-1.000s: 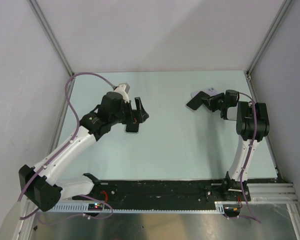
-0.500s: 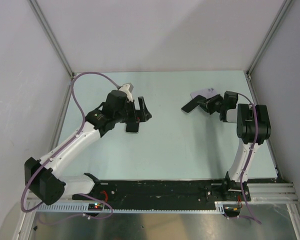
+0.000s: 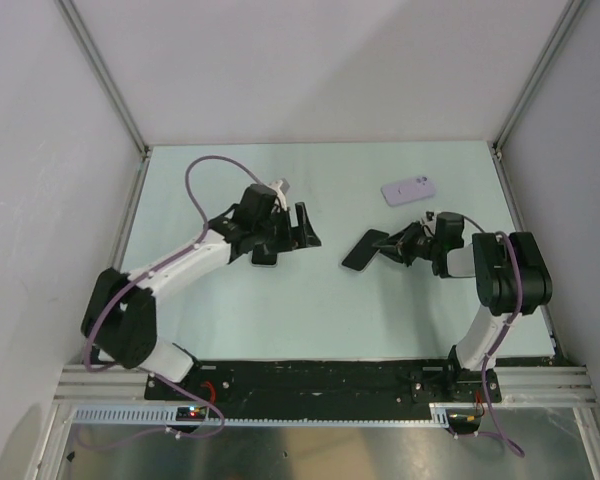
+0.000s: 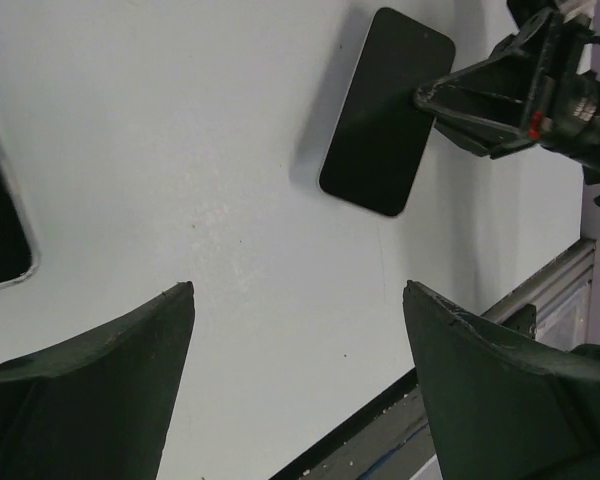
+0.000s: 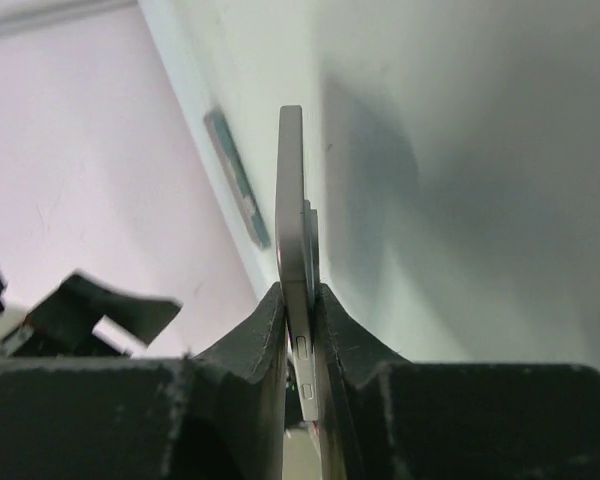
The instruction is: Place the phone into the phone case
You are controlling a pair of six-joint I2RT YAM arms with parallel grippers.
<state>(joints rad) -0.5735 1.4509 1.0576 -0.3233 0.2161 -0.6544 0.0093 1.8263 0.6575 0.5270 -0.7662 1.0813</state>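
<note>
Phone, black flat slab: right end effector pinches its three-o'clock end, presumably freeing the body; left end effector spread, moving in toward the phone.

I see the phone black-faced with a pale silvery edge, the phone case lilac, the table pale green.
</note>
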